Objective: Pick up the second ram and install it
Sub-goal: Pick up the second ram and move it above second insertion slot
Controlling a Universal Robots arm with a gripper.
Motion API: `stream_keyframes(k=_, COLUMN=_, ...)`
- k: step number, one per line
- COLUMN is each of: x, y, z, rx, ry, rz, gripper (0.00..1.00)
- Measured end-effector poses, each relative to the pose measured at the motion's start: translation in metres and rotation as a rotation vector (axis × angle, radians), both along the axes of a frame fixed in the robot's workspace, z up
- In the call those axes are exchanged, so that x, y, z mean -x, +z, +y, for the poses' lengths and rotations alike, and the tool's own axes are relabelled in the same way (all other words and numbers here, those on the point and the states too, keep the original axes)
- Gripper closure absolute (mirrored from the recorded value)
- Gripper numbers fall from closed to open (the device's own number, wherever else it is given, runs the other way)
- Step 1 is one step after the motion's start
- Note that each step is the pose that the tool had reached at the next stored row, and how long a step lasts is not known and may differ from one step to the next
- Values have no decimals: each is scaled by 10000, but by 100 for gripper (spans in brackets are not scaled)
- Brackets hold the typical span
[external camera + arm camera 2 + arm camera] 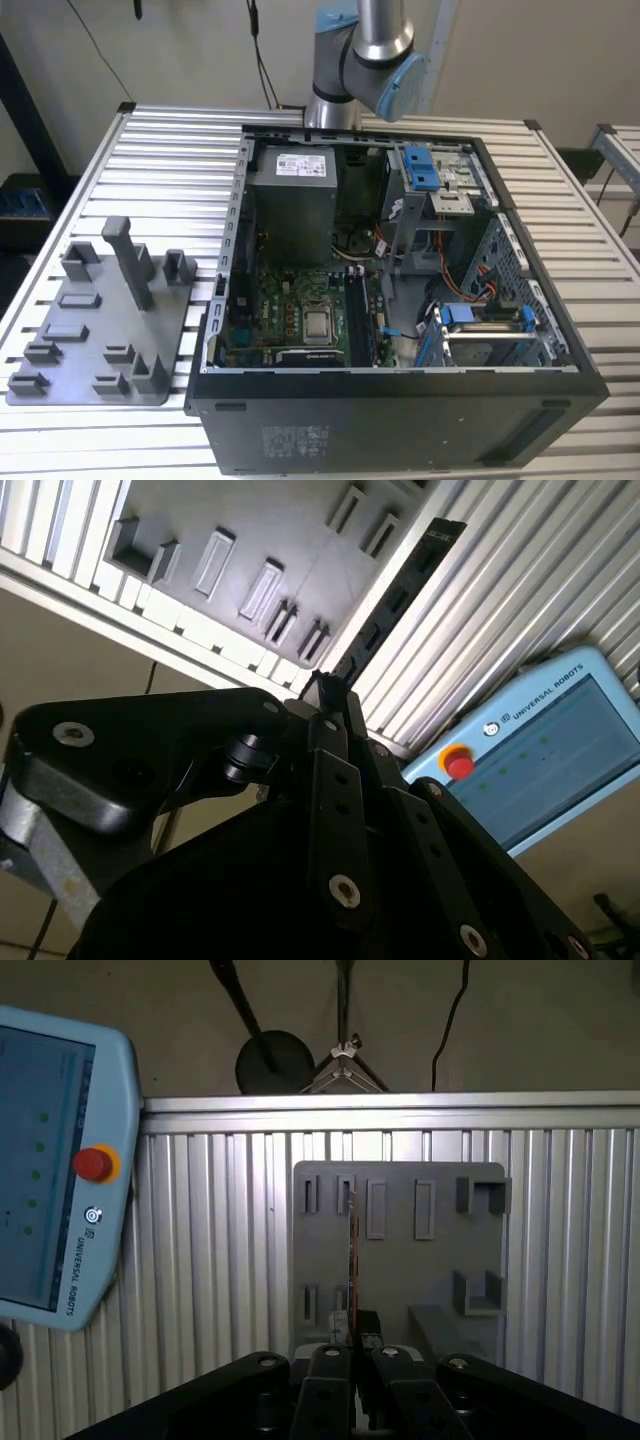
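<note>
The jaws pinch 1 end of the second ram (395,600); the gripper (328,692) holds it so that the dark stick juts straight out from it. In the first wrist view we see it in front of the grey fixture tray (280,520) on the slatted table (520,580); whether it touches the tray we cannot tell. A teach pendant (540,750) lies nearby.

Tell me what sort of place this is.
Probably a robotics lab bench: a robot arm at an open desktop computer case on a slatted aluminium table, a teach pendant, and a RAM stick in the gripper.
</note>
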State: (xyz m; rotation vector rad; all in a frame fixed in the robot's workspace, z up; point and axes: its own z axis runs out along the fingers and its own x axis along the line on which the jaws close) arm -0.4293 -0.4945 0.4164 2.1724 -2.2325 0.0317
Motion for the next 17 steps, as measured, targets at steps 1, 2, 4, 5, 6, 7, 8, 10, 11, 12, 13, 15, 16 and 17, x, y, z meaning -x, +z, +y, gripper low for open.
stream_keyframes(k=1, x=-14, y=-1, z=0, rx=-1, ry=-1, rz=1, gripper=86)
stream_keyframes(k=2, x=-33, y=1, z=0, rx=-1, ry=-1, rz=7, gripper=86)
stream_keyframes(k=4, x=-72, y=3, z=0, rx=-1, ry=0, rz=18, gripper=86)
stream_keyframes(k=5, x=-97, y=5, z=0, rx=-1, ry=0, rz=26, gripper=86)
stream_keyframes(k=6, x=-120, y=6, z=0, rx=-1, ry=0, rz=32, gripper=86)
stream_keyframes(k=7, x=-138, y=8, z=1, rx=0, ry=0, rz=41, gripper=86)
stream_keyframes(k=8, x=-149, y=14, z=2, rx=-1, ry=1, rz=48, gripper=86)
stream_keyframes(k=10, x=-154, y=39, z=4, rx=6, ry=-1, rz=64, gripper=86)
stream_keyframes(k=11, x=-155, y=56, z=6, rx=9, ry=-1, rz=65, gripper=86)
stream_keyframes(k=12, x=-156, y=64, z=7, rx=18, ry=0, rz=66, gripper=86)
stream_keyframes(k=13, x=-160, y=63, z=8, rx=18, ry=1, rz=63, gripper=86)
stream_keyframes(k=15, x=-183, y=65, z=8, rx=22, ry=0, rz=66, gripper=86)
stream_keyframes(k=16, x=-200, y=65, z=9, rx=22, ry=0, rz=65, gripper=86)
stream_keyframes(k=17, x=-216, y=65, z=9, rx=22, ry=1, rz=65, gripper=86)
